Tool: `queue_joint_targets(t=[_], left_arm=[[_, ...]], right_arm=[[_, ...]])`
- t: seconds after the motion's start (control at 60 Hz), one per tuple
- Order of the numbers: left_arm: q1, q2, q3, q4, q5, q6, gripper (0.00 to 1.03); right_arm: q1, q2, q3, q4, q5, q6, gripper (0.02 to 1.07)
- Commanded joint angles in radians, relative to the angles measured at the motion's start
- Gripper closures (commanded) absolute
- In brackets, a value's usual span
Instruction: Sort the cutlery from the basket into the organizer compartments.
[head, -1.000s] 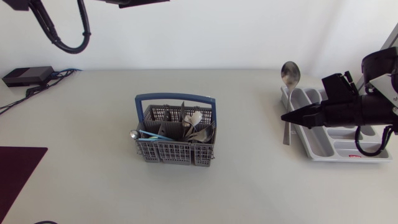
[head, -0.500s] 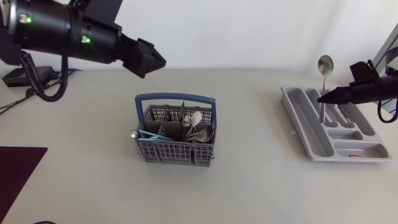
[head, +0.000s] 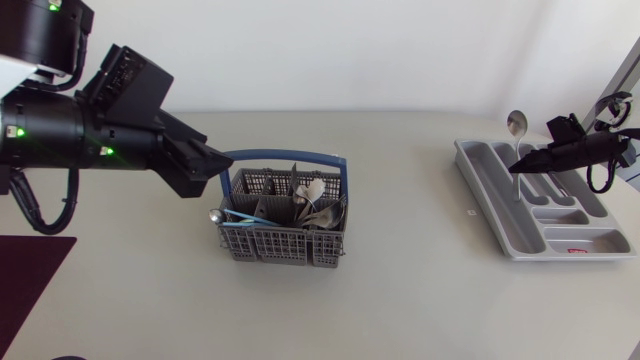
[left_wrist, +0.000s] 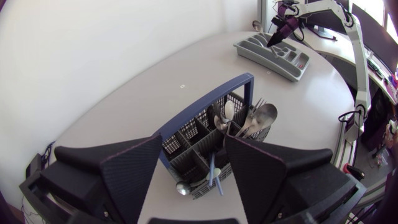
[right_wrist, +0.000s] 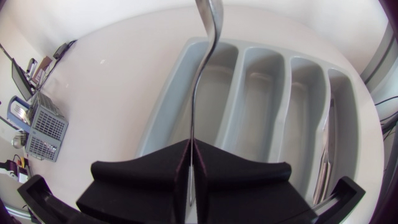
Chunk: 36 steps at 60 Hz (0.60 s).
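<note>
Head view: your right gripper (head: 527, 160) is clamped on the spoon (head: 516, 124), bowl up, above the organizer (head: 500, 225); left gripper (head: 212, 160) hangs by the basket (head: 283, 245). Left wrist: fingers (left_wrist: 134, 168) spread, basket just ahead. Right wrist: spoon handle runs in line with the outer long compartment (right_wrist: 183, 109) beneath it, so a straight drop looks right

Our left gripper (left_wrist: 193, 148) has its fingers spread wide, with the grey, blue-handled cutlery basket (left_wrist: 186, 163) just ahead between them. A spoon (left_wrist: 229, 111) and a fork (left_wrist: 257, 104) stick up in it. Way across the table (left_wrist: 124, 93) sits the grey organizer (left_wrist: 260, 57), our right gripper (left_wrist: 275, 38) just above it.
</note>
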Motion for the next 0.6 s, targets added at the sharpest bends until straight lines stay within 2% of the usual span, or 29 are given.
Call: queue_joint_targets(t=[0.0, 0.3, 0.583], left_arm=[[0.035, -0.029, -0.038, 0.008, 0.023, 0.037, 0.33], [0.057, -0.052, -0.079, 0.010, 0.045, 0.046, 0.33], [0.051, -0.065, -0.104, 0.010, 0.045, 0.043, 0.33]], right_arm=[[-0.031, 0.027, 0.079, -0.022, 0.011, -0.008, 1.00], [-0.060, 0.011, 0.152, -0.108, -0.005, -0.016, 1.00], [-0.065, 0.122, 0.215, -0.134, 0.054, 0.001, 1.00]])
